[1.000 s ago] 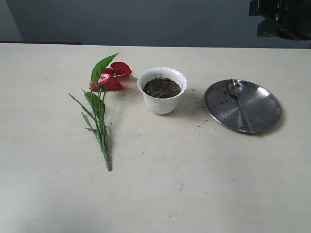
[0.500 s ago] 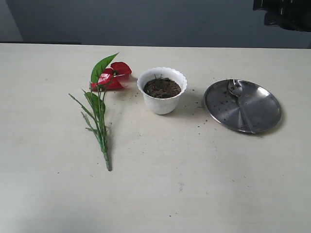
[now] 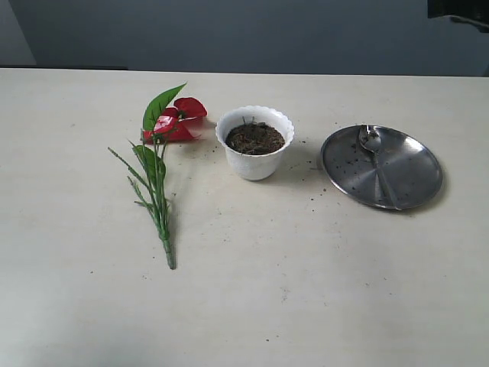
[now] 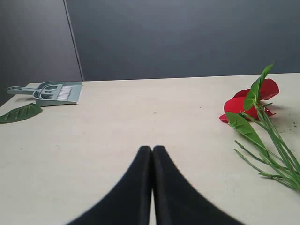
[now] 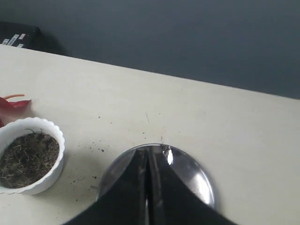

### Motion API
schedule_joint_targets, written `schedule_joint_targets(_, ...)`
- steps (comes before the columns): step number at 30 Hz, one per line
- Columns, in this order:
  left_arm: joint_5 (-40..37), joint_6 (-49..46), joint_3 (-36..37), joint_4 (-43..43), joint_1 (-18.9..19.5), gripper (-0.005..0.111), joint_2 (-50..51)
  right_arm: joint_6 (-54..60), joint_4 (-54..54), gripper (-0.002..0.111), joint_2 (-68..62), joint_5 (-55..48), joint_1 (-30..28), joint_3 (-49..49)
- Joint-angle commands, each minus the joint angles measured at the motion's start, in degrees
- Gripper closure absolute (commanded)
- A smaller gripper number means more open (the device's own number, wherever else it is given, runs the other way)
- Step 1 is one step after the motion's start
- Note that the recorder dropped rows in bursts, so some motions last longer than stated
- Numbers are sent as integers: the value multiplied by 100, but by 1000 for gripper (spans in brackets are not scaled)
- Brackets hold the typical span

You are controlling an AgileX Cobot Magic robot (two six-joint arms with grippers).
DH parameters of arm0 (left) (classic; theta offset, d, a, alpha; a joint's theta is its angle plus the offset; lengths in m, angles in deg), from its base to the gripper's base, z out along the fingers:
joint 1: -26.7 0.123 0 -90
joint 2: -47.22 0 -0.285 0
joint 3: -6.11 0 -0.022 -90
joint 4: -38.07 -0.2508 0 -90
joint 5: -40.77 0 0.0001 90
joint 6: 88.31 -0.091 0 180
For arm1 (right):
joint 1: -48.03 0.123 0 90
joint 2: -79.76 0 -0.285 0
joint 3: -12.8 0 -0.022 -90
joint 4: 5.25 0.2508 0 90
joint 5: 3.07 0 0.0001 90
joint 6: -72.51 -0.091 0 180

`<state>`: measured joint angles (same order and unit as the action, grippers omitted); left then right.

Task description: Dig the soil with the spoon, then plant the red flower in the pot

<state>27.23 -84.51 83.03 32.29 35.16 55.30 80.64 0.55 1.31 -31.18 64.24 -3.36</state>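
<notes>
The red flower [image 3: 153,164], an artificial anthurium with a glossy heart-shaped bloom, thin green stems and broad leaves, lay flat on the pale, matte table [image 3: 306,290], its bloom end just beside the pot [image 3: 254,164]. The pot, small, white and round with a scalloped rim and embossed sides, stood upright between the flower and a round steel plate [image 3: 412,180]. It held the soil [image 3: 254,138], dark, crumbly and threaded with fibres, nearly up to the rim. The spoon [image 3: 370,141], slim and shiny, rested on the plate among scattered dark crumbs.

The left gripper [image 4: 152,149] had its 2 smooth black fingers pressed together, empty, well above the table. The right gripper [image 5: 148,152] was likewise closed on nothing, its tips showing against the mirror-like plate in the right wrist view.

At the table's far edge in the left wrist view sat a grey-green plastic dustpan and brush [image 4: 56,92] beside 1 loose green leaf [image 4: 19,113]. A dark box [image 5: 18,38] behind the table carried small white labels, too small to read.
</notes>
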Motion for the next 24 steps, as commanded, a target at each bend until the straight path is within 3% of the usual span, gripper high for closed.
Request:
schedule_joint_targets(1,-11,12,30,11,4,106,-30,-12,-548,109,477,494,-23,-348)
schedule_joint_targets(11,-11,12,30,11,4,106,-30,-81,-485,109,2803,1214,-1454,-2541)
schedule_joint_targets(24,-11,12,30,11,4,106,-30,-278,-485,109,5417,1190,-1507,-4166)
